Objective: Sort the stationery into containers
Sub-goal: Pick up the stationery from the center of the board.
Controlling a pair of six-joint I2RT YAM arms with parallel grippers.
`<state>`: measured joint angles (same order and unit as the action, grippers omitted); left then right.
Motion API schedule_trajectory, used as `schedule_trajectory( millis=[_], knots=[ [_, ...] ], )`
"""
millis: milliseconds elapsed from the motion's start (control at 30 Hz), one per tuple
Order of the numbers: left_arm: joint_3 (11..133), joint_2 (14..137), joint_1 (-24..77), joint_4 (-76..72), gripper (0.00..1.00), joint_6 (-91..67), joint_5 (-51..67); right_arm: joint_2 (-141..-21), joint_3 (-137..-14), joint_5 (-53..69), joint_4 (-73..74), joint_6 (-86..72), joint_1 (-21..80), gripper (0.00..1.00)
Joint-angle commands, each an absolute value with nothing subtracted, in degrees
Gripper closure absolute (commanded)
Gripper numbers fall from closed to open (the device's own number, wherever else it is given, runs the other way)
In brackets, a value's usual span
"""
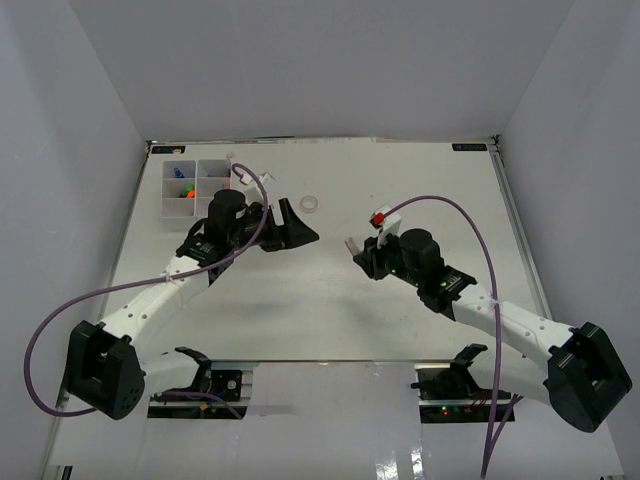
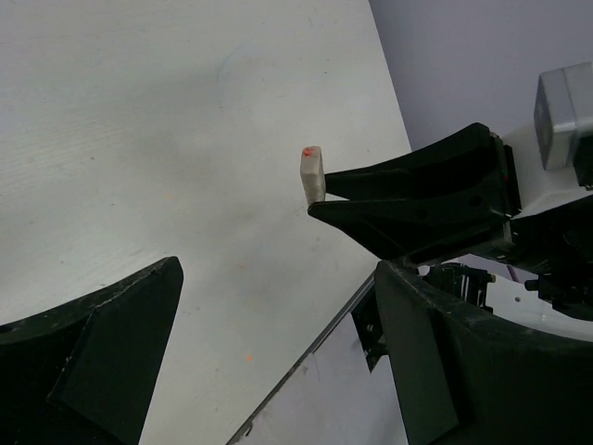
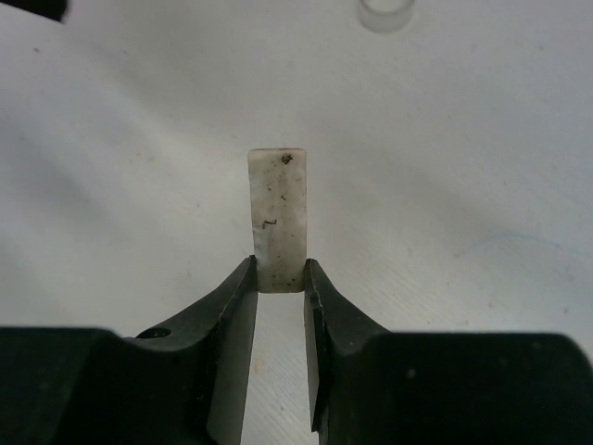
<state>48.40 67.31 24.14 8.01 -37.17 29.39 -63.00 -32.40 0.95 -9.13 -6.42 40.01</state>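
A white eraser (image 3: 278, 218) with dark specks sticks out from between the tips of my right gripper (image 3: 280, 278), which is shut on its lower end. In the top view the eraser (image 1: 353, 245) hangs just above the table's middle, held by the right gripper (image 1: 359, 251). My left gripper (image 1: 300, 226) stands open and empty right of the containers (image 1: 168, 207), a white divided tray at the back left. In the left wrist view the left gripper (image 2: 278, 278) gapes wide, facing the eraser (image 2: 313, 176). A tape ring (image 1: 310, 203) lies between the arms.
Orange and green stationery (image 1: 182, 187) lies in a left compartment of the tray. The tape ring (image 3: 384, 14) shows at the top edge of the right wrist view. White walls enclose the table on three sides. The table's near edge (image 2: 306, 357) runs well clear of the left gripper.
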Motion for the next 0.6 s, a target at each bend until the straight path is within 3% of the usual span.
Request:
schedule_trajectory(
  millis=[0,167,567],
  knots=[
    [52.29,69.34,28.73,5.71,0.05,-39.46,25.85,-60.91,-32.34,6.06,-19.68,-5.1,41.04,0.82],
    [55.45,74.17,33.56,4.75,0.08,-39.64,22.59,-61.17,-33.31,8.96,-20.56,-4.75,41.31,0.82],
    [59.24,80.15,37.97,4.57,0.31,-38.23,18.9,-61.0,-33.05,10.9,-21.71,-4.31,41.66,0.81]
  ],
)
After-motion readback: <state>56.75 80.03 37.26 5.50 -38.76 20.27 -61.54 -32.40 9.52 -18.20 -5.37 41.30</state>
